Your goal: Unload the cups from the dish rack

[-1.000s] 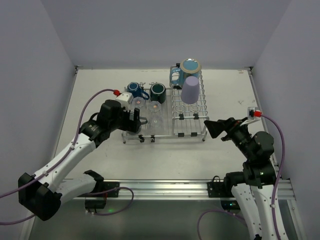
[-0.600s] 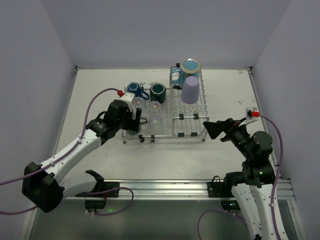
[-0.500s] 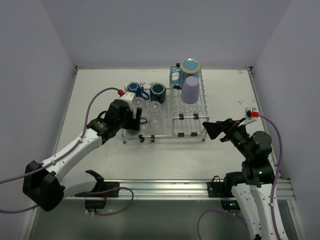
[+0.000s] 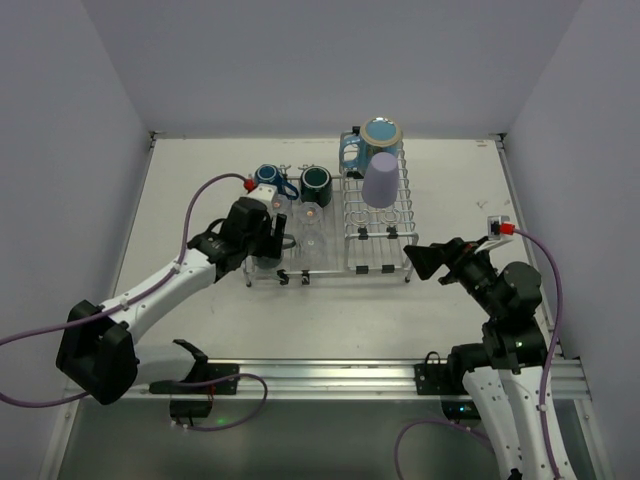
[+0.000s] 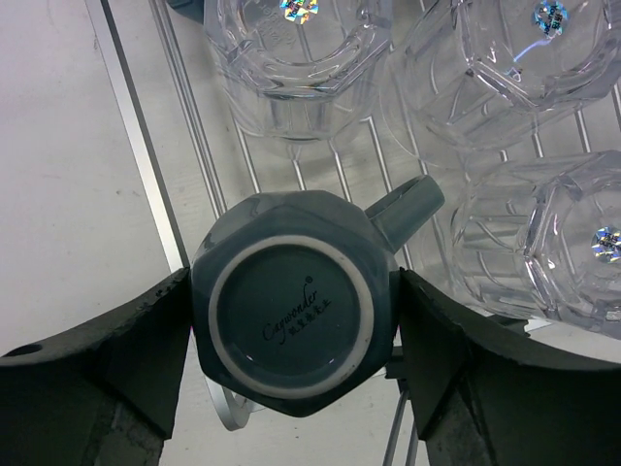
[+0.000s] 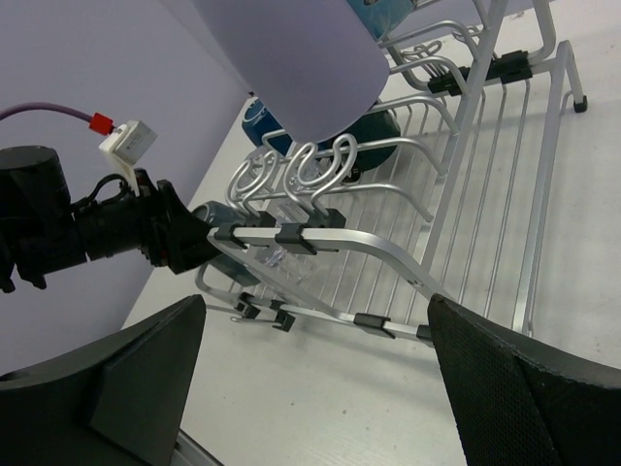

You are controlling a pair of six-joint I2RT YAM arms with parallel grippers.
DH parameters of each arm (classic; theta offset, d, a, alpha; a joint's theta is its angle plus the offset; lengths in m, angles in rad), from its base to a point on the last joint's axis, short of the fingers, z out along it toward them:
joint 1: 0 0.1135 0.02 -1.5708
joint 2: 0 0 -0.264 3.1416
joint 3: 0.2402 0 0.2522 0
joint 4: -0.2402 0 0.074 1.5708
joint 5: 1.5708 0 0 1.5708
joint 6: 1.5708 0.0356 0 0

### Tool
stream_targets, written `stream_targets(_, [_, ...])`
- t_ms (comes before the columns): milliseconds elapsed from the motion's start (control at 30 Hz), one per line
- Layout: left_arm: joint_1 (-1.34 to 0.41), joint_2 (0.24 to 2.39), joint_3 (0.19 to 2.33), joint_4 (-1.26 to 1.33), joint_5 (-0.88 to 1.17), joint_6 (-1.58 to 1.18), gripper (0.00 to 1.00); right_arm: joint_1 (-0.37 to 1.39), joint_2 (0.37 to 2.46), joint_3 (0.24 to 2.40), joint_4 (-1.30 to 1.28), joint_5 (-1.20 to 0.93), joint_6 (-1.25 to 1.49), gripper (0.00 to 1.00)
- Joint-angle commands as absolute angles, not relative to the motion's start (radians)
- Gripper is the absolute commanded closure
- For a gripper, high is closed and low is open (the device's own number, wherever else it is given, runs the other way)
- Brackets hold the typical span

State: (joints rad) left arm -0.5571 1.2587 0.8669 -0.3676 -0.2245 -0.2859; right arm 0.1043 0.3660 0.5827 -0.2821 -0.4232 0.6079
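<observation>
The silver wire dish rack (image 4: pixel 378 262) stands mid-table. My left gripper (image 4: pixel 268 244) is shut on an upside-down grey-green mug (image 5: pixel 291 311) at the rack's front left corner; both fingers (image 5: pixel 146 340) press its sides and its handle points right. A blue mug (image 4: pixel 266 178), a dark green mug (image 4: pixel 317 181) and clear glasses (image 4: pixel 310 213) sit on the flat section. A light-blue mug (image 4: pixel 381 135) and a lavender tumbler (image 4: pixel 380 178) sit in the tined section. My right gripper (image 4: pixel 425 258) is open and empty off the rack's front right corner.
In the left wrist view three clear glasses (image 5: pixel 291 58) crowd the mug's far and right sides. In the right wrist view the lavender tumbler (image 6: pixel 291 49) hangs over the rack's tines (image 6: pixel 291 175). White walls close in the table on three sides.
My left arm has reached forward and its gripper has settled around the grey-green mug at the rack's front left corner. The right arm has barely moved.
</observation>
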Motion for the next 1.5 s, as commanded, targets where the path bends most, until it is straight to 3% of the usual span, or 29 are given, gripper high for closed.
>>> stream_targets(0, [-0.563,1.259,0.876,-0.307,-0.255,-0.316,0.28,0.103,0.370,0.580,-0.250,-0.465,0.600,0.01])
stream_targets(100, [-0.565,1.244,0.874,-0.305,-0.256,-0.318,0.50,0.104,0.371,0.580,-0.249,-0.466,0.606,0.01])
stream_targets(133, [-0.565,1.236,0.874,-0.305,-0.258,-0.321,0.61,0.103,0.371,0.581,-0.249,-0.468,0.607,0.01])
stream_targets(233, [-0.565,1.175,0.879,-0.304,-0.264,-0.327,0.74,0.103,0.368,0.597,-0.247,-0.471,0.620,0.01])
stream_targets(667, [-0.564,0.885,0.942,-0.370,-0.177,-0.391,0.86,0.106,0.353,0.589,-0.014,-0.618,0.885,0.01])
stream_targets(800, [-0.563,0.813,0.988,-0.345,-0.066,-0.440,0.87,0.146,0.373,0.558,0.129,-0.658,0.966,0.09])
stream_targets(1133, [-0.565,0.756,1.032,-0.074,0.213,-0.707,0.87,0.576,0.554,0.676,0.201,-0.453,0.832,0.21])
stream_targets(1467, [-0.565,0.695,0.911,0.156,0.379,-0.957,0.88,0.808,0.747,0.759,0.282,-0.293,0.721,0.21])
